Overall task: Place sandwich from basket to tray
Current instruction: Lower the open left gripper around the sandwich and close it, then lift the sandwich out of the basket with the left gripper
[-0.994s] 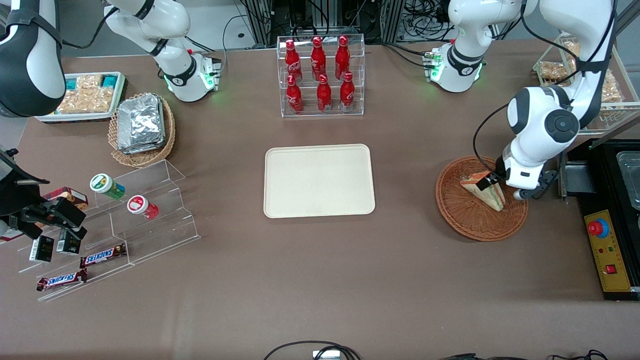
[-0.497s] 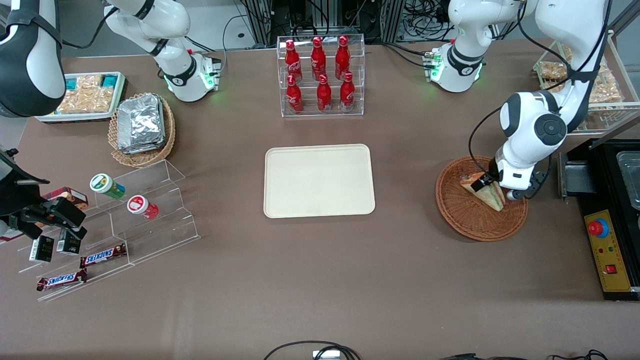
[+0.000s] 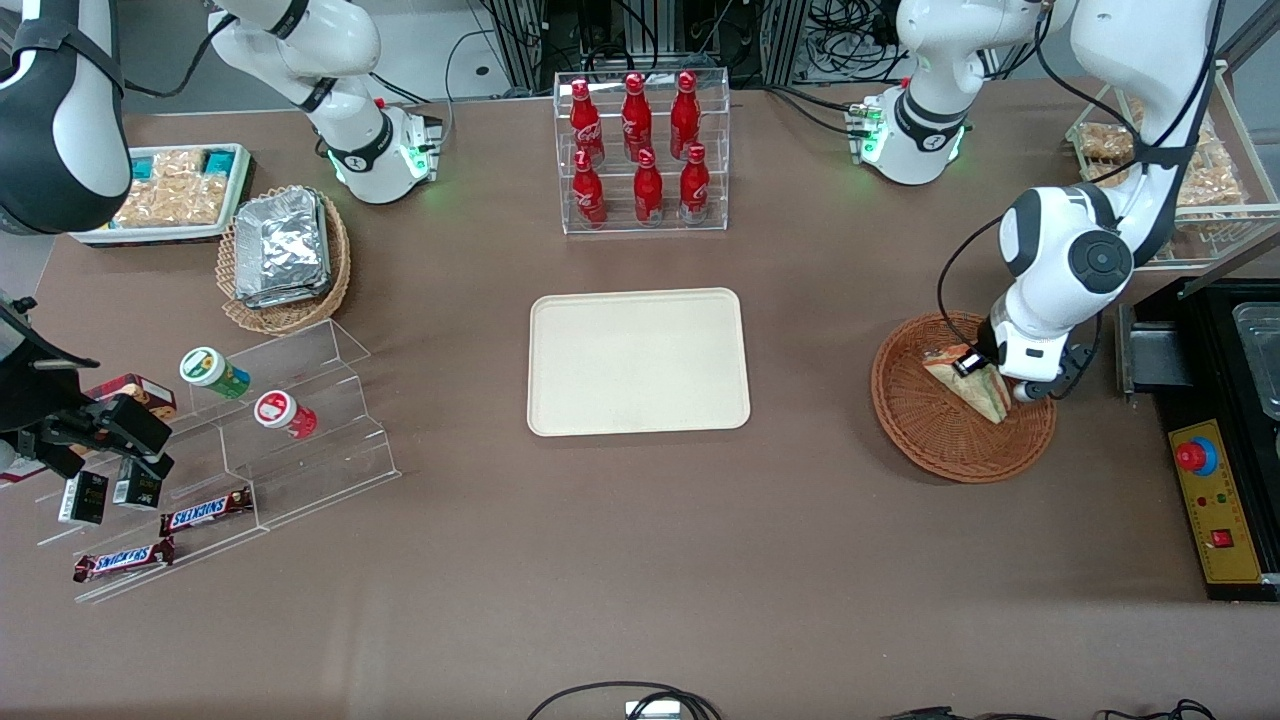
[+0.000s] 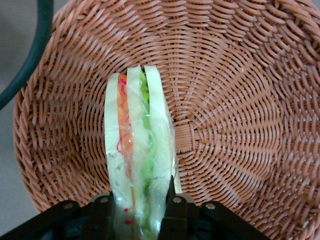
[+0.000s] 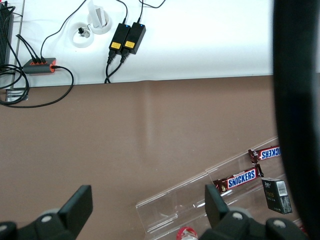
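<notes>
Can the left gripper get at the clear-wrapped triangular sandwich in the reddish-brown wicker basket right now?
Probably yes: the left gripper is already down in the reddish-brown wicker basket, fingers straddling the clear-wrapped triangular sandwich. Nothing else lies in the way.

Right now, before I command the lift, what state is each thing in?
hand: down in the basket, fingers closed on the sandwich
sandwich: on edge in the basket, wrapped, gripped at one end
basket: on the table, holding only the sandwich
tray: flat, nothing on it
</notes>
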Controlling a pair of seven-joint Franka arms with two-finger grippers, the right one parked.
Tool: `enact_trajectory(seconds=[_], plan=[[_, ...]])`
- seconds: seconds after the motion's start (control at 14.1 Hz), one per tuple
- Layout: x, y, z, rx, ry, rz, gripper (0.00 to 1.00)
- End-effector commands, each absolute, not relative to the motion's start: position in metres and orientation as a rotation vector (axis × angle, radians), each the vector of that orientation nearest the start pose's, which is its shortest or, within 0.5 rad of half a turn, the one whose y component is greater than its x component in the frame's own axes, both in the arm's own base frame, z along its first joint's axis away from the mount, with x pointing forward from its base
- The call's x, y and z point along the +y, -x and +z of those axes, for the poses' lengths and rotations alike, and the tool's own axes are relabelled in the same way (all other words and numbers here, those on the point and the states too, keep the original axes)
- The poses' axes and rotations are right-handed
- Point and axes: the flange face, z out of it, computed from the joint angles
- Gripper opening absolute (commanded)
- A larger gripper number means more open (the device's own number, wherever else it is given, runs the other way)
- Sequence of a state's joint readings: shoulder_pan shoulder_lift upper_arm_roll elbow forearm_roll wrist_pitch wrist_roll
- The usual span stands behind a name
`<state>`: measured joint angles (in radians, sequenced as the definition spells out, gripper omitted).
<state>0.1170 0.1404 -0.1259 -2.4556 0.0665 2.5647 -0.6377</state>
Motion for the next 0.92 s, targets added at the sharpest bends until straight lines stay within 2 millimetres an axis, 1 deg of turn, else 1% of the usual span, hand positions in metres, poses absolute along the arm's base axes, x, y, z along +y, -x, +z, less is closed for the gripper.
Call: enact_trajectory(seconds=[0.0, 0.07, 0.21, 0.28, 0.36, 0.43, 0.5, 0.64, 0.78, 0.85], plan=[[-0.002, -0.483, 0.251, -0.901, 2.977, 0.024, 0.0], [-0.001, -0.484, 0.26, -0.896, 2.975, 0.023, 0.0], [0.0, -0.489, 0.287, -0.882, 2.967, 0.028, 0.0], [-0.001, -0.495, 0.302, -0.874, 2.959, 0.045, 0.0], [-0.006, -0.502, 0.317, -0.858, 2.953, 0.072, 0.0], [-0.017, -0.51, 0.334, -0.833, 2.947, 0.104, 0.0], [-0.036, -0.52, 0.356, -0.782, 2.951, 0.125, 0.0], [-0.056, -0.533, 0.39, -0.746, 2.958, 0.142, 0.0], [-0.09, -0.535, 0.407, -0.689, 2.976, 0.125, 0.0], [-0.108, -0.535, 0.414, -0.688, 2.978, 0.115, 0.0]])
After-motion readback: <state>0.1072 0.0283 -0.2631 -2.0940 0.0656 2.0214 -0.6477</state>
